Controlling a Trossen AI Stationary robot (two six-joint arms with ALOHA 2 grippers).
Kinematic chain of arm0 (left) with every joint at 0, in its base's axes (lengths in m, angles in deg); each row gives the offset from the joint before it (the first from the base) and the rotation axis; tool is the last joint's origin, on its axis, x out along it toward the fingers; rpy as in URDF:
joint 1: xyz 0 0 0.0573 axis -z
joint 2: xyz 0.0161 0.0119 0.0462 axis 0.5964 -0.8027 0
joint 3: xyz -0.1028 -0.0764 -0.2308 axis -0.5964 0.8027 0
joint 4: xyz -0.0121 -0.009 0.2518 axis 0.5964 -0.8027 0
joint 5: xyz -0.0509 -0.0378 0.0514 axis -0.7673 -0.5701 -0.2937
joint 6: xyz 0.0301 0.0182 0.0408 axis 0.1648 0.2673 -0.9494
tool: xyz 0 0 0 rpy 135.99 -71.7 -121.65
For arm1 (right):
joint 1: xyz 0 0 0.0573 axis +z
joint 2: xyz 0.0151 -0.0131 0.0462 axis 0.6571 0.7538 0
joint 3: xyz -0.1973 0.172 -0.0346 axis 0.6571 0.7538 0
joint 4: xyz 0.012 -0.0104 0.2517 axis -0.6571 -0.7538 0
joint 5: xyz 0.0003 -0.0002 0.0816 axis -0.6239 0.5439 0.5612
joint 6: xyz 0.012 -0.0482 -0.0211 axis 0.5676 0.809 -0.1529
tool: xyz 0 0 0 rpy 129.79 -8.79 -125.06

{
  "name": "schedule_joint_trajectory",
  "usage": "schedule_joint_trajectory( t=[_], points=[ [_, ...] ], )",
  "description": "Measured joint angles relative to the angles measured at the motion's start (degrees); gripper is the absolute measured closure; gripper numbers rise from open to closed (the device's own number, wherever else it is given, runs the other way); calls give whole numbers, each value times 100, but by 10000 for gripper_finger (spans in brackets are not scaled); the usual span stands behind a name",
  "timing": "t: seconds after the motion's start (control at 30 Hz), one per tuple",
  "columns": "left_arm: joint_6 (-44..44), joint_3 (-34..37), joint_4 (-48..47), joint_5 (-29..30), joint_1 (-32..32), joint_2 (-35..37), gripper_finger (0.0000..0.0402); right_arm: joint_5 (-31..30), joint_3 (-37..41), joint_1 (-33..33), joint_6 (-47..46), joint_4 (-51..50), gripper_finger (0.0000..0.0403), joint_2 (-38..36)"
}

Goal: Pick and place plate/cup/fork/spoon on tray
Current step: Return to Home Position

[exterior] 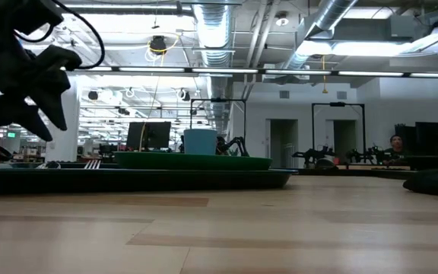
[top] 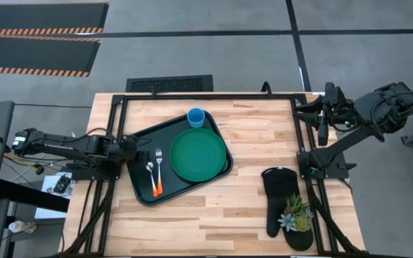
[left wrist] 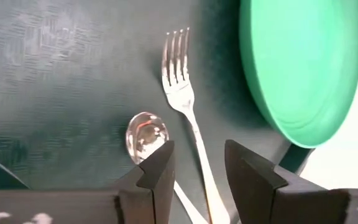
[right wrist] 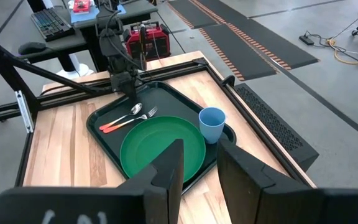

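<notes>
Placing looks done, everything is sitting on the tray (right wrist: 166,96): plate (top: 198,155), cup (top: 196,117) just beside it, fork (left wrist: 180,87), spoon (left wrist: 145,135) just left of the fork. Left gripper (left wrist: 197,158) is hovering low beside the spoon's bowl, fingers moderately parted, gripping nothing. Right gripper (right wrist: 201,149) is waiting off the table's right side, parted, empty. I'm reading this as the return-home step. Next move is calling for a straight lift clear of the cutlery before retracting

Your work surface: one light wooden table (top: 249,136), slatted top, black frame.
On it you have two items: the dark tray (top: 167,127), left of centre and lying at a slant, and a black oven mitt (top: 274,190) on the right, well apart from it.
</notes>
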Motion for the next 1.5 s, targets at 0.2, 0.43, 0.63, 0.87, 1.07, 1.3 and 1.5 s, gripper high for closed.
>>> schedule_joint_trajectory(
  t=[0.2,0.43,0.63,0.87,1.07,1.3,1.5],
  points=[
    [10,-24,357,-18,0,-2,278,-28,0,0,95,-11,282,0],
    [-182,-27,1144,186,-2,-2,278,-808,0,-2,405,109,282,-2],
    [-573,-27,1799,95,-4,-2,278,-767,0,-2,939,-173,282,-2],
    [-1156,-235,2369,138,-4,125,278,-684,0,0,500,104,282,-2],
    [-2620,-784,2359,832,-2,552,278,377,0,5,1274,847,282,-339],
    [-3903,-1060,1916,1827,-2,1737,278,604,361,4,1590,1547,282,-1454],
    [-4276,-1058,1574,1849,-2,2750,278,1007,1961,4,1884,3075,282,-2567]
  ],
)
